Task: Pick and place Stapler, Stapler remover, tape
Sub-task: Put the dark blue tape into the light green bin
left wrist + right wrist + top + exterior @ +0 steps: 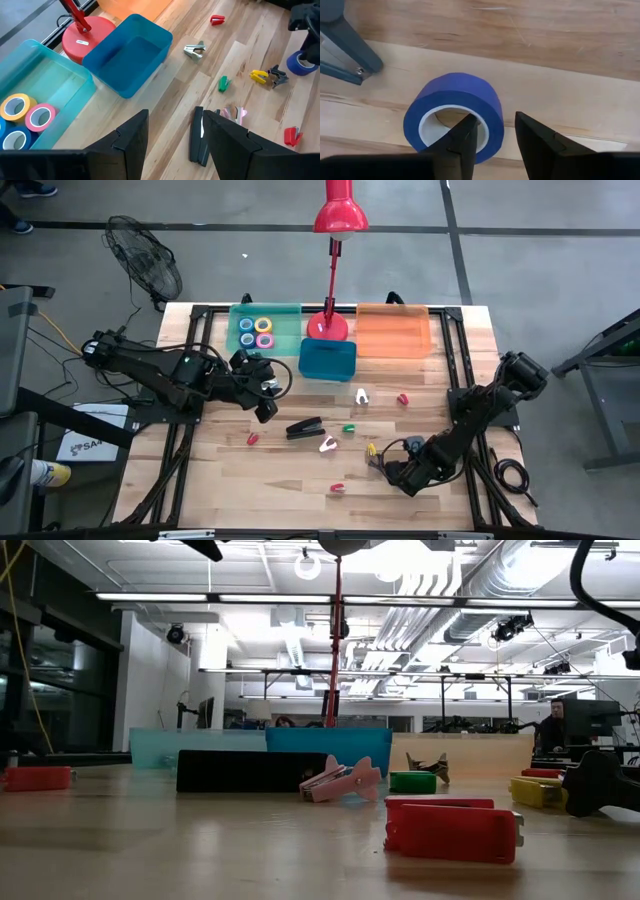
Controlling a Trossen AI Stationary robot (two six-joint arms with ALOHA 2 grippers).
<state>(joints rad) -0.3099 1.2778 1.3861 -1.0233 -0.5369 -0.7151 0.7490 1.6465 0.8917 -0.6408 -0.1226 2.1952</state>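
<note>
Tape, a blue roll with a white core, is lying flat on the table while I'm watching my right gripper straddling its wall, one finger inside the hole, jaws closing around it.

**Table and its load**

The table has a light wood-plank top. Along its far edge stand a green bin, a blue bin, an orange bin and a red lamp base. Near the middle lies a black stapler. Scattered around it lie small staple removers: red, green, pink, white, yellow. A blue tape roll lies flat near the right side.
</note>
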